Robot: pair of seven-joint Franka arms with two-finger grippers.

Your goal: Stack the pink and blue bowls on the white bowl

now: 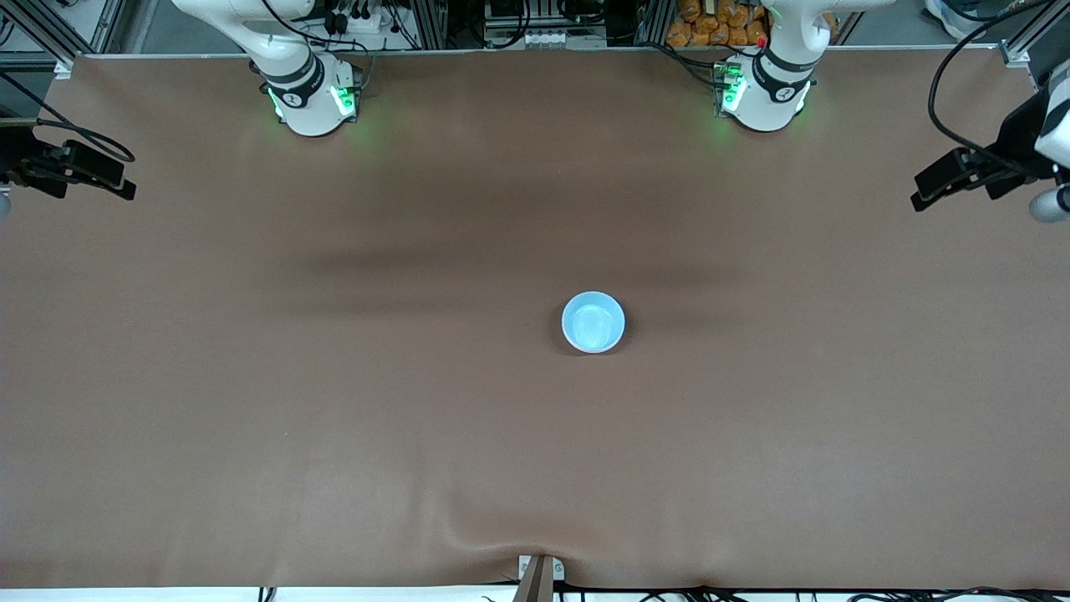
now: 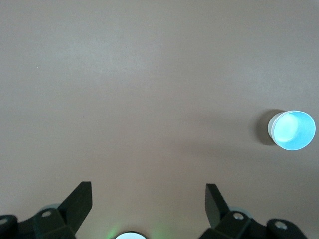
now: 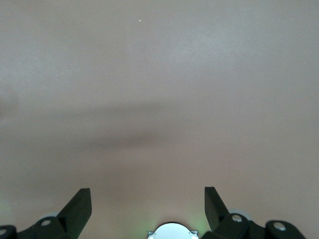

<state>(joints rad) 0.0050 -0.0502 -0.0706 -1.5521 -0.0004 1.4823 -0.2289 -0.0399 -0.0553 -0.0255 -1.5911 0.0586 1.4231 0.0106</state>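
One bowl counted on the brown surface (image 1: 334,435): the blue bowl (image 1: 593,322), upright, near the middle, slightly toward the left arm's end. In the left wrist view its outer wall (image 2: 273,128) looked white below the blue inside; whether other bowls sat nested under it could not be told. No separate pink or white bowl showed.

Left pincer (image 2: 148,199) hung released over bare surface, well apart from the blue bowl, holding nothing. Right pincer (image 3: 147,199) likewise spread and unladen. Both fingertips only partly in view.
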